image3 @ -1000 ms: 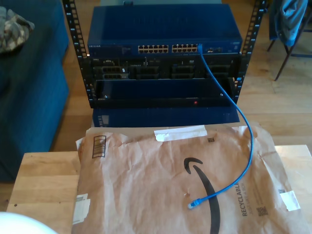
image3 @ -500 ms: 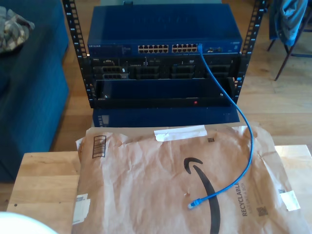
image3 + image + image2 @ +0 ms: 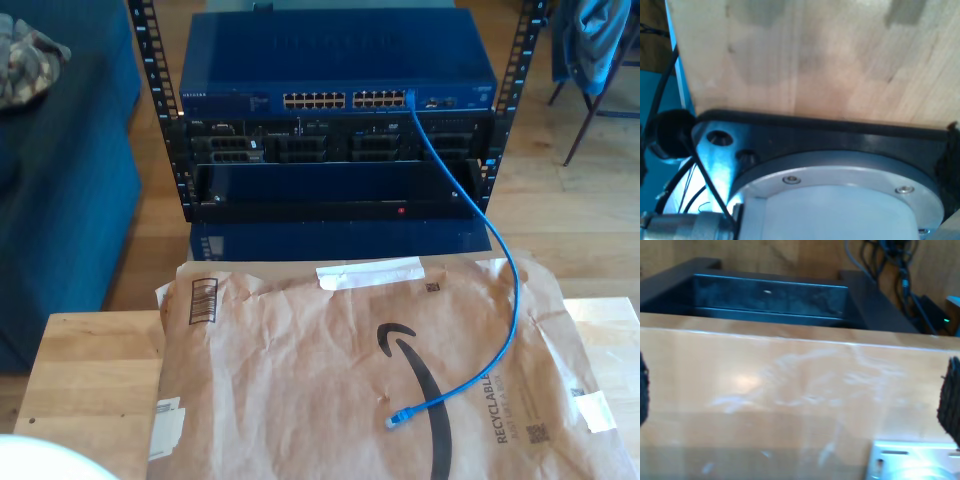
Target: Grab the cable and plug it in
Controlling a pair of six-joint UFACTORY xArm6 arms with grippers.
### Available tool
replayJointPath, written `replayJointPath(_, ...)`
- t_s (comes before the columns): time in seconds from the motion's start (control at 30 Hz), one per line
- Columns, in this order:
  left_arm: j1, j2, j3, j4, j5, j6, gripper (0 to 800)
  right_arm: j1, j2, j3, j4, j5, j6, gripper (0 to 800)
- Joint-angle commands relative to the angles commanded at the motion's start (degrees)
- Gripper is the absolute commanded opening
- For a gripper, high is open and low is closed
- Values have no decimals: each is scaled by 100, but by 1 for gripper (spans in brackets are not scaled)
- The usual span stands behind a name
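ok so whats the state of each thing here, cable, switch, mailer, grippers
cable: one end plugged into the switch's port row, free plug lying loose on the mailer
switch: mounted in the rack, one port taken by the cable
mailer: lying flat on the wooden table, crumpled
my second gripper: open, nothing between the pads
my first gripper: open

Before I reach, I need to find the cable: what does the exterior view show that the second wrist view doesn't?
Exterior view: the blue cable, one end in the switch, loose plug on the paper mailer. Second wrist view: my second hand, open, and black cords beyond. Both: the wooden table.
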Motion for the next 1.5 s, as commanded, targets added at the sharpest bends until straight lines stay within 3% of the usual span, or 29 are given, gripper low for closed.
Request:
replayJointPath(0.33,0,0,0,0,0,0,800,-985,-835,1248,-9,-35,-1002,798)
replayJointPath(1.13,0,0,0,0,0,0,800,-1371,-1108,2857,18,-1530,-1169,797)
replayJointPath(1.5,0,0,0,0,0,0,800,-1371,-677,3191,-44,-2145,-1600,799)
